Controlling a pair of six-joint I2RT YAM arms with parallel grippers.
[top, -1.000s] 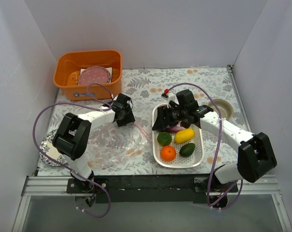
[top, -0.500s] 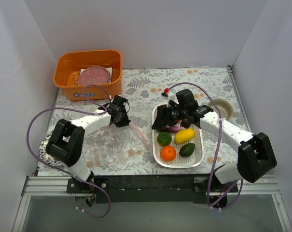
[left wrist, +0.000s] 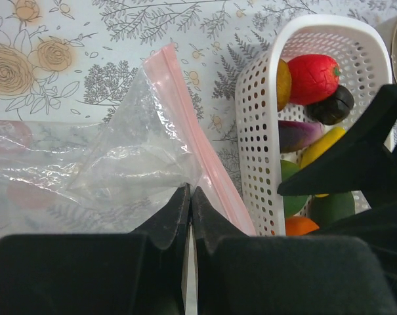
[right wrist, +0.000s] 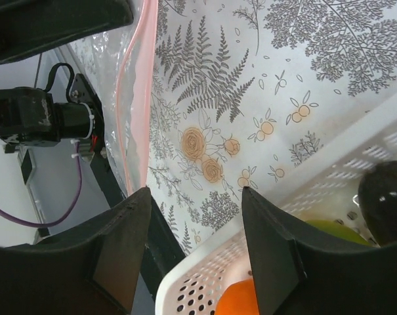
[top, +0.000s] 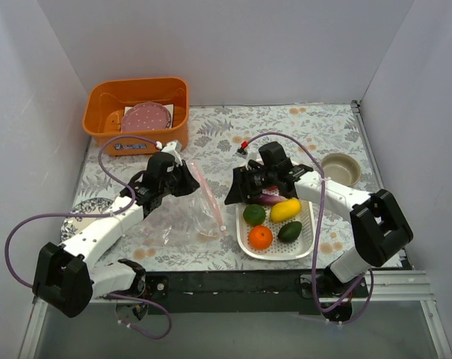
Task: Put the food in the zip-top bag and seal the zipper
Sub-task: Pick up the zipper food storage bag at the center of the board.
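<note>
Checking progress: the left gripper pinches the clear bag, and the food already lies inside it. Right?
No. The left gripper does pinch the clear bag, but the food lies in the white basket, as the top external view shows.

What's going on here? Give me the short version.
The left gripper is shut on the clear zip-top bag, pinching the plastic just beside its pink zipper and holding that edge up. The right gripper is open and empty, hanging between the bag and the white basket. The food, including the orange and the yellow mango, lies in the basket. I can see none of it in the bag.
</note>
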